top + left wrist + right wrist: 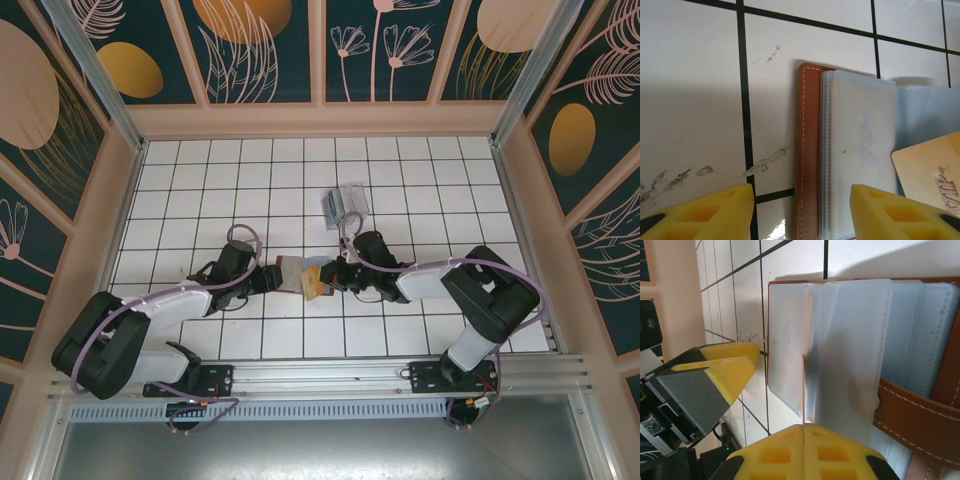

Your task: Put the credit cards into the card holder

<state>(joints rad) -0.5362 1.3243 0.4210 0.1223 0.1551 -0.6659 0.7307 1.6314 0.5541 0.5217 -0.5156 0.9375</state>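
Over the unfolded card holder [290,271], right gripper [803,434] is pinching a tan credit card [927,172], left gripper [802,202] hovering with jaws apart, clear box [345,203] beyond.

The card holder [295,272] lies opened flat on the surface [200,180], between my left claw [282,278] and my right claw [330,280], which face each other across it. The holder's stitched edge and its stack of sleeves [860,145] sit in the gap between my left claw's parted fingers [710,212]. My right claw pinches a card [803,390] that stands on edge over the sleeves, its far end reaching toward my left claw. To the right of my left claw, that card overlaps the inner sleeves. Beyond my right claw, well apart from the holder, sits the plastic box [345,205].
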